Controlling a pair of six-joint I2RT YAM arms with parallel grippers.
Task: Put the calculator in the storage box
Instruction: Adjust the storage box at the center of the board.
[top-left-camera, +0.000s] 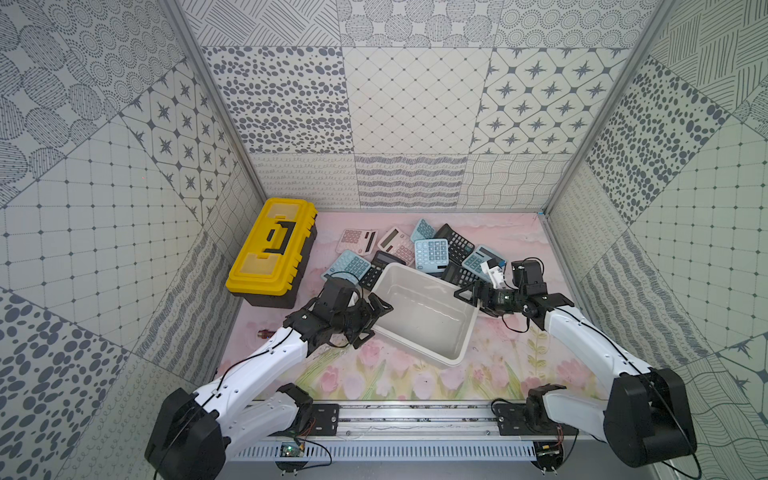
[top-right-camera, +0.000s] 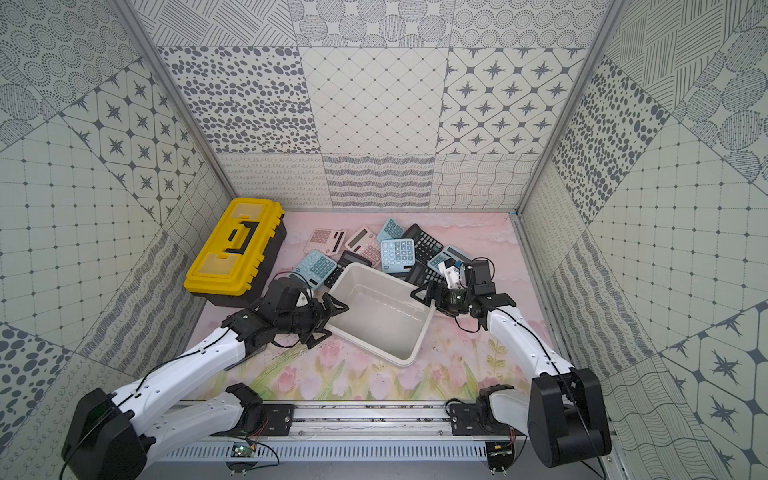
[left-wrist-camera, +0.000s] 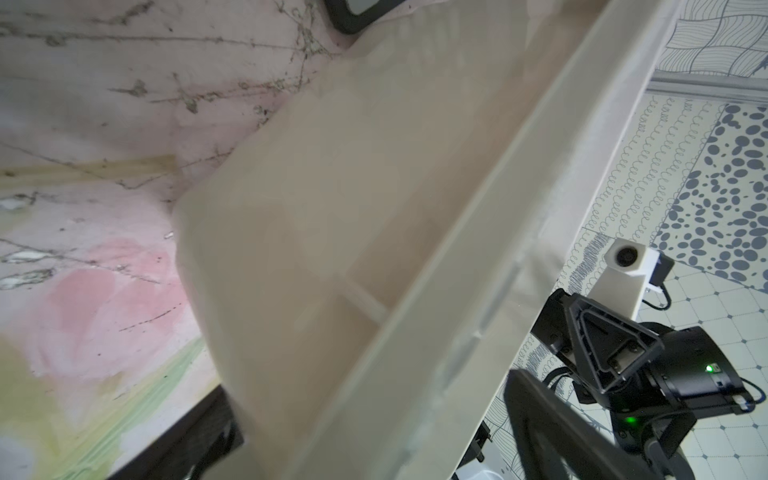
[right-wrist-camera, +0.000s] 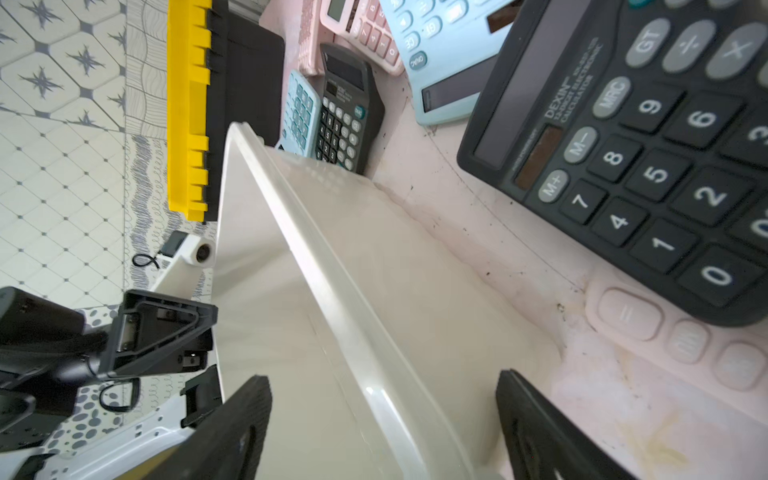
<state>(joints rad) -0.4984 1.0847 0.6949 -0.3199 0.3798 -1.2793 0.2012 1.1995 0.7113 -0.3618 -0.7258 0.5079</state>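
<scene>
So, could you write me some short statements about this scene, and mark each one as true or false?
1. The storage box is empty. True.
2. The yellow toolbox stands open. False: its lid is shut.
3. The right gripper holds a calculator. False: its jaws are open, one on each side of the box's rim, and grip nothing.
4. The calculators lie in a heap beyond the box's far side. True.
5. The left gripper is open, at the end of the box nearest the toolbox. True.
</scene>
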